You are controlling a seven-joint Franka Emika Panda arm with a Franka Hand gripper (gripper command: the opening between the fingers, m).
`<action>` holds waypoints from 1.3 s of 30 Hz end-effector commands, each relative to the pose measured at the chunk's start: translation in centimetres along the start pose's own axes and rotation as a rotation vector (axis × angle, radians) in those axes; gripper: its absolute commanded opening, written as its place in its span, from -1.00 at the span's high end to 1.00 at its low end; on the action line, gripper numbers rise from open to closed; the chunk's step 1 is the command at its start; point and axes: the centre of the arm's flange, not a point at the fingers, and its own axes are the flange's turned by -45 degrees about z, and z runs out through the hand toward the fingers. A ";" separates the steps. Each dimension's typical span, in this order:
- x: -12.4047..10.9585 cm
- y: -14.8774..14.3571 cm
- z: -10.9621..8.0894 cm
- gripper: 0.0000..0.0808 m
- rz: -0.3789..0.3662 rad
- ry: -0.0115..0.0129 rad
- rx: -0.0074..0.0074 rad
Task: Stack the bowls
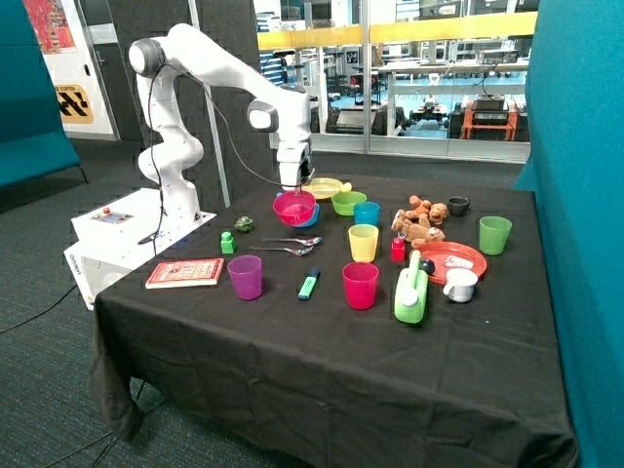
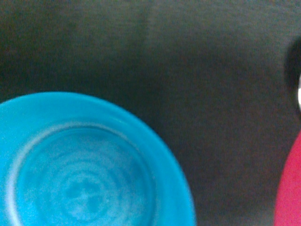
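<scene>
My gripper [image 1: 293,191] is at the far rim of the pink bowl [image 1: 293,208] and is shut on it, holding it just above the table. The blue bowl [image 1: 311,217] sits on the black cloth right behind and under the pink one, with only its edge showing. In the wrist view the blue bowl [image 2: 84,174] is empty and seen from above, and the pink bowl's rim [image 2: 291,188] shows beside it. The lime green bowl [image 1: 348,203] stands alone on the cloth next to the blue cup. The fingers are hidden in the wrist view.
A yellow plate [image 1: 326,187] lies behind the bowls. Two spoons [image 1: 291,245] lie in front of them. Blue [image 1: 367,214], yellow [image 1: 363,242], pink [image 1: 360,285], purple [image 1: 245,276] and green [image 1: 494,234] cups stand around. A red plate [image 1: 454,258], soft toys [image 1: 420,219] and a book [image 1: 185,272] are also there.
</scene>
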 end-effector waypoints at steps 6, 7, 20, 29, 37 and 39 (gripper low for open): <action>0.2 -7.0 -1.0 1.00 -0.135 0.0009 0.0012; 0.2 -7.5 -1.0 1.00 -0.138 0.0009 0.0012; -0.4 -10.1 -1.4 1.00 -0.183 0.0010 0.0012; -1.1 -11.7 -1.1 1.00 -0.217 0.0010 0.0012; -2.0 -13.1 -0.4 1.00 -0.243 0.0010 0.0012; -2.2 -13.2 0.1 1.00 -0.242 0.0010 0.0012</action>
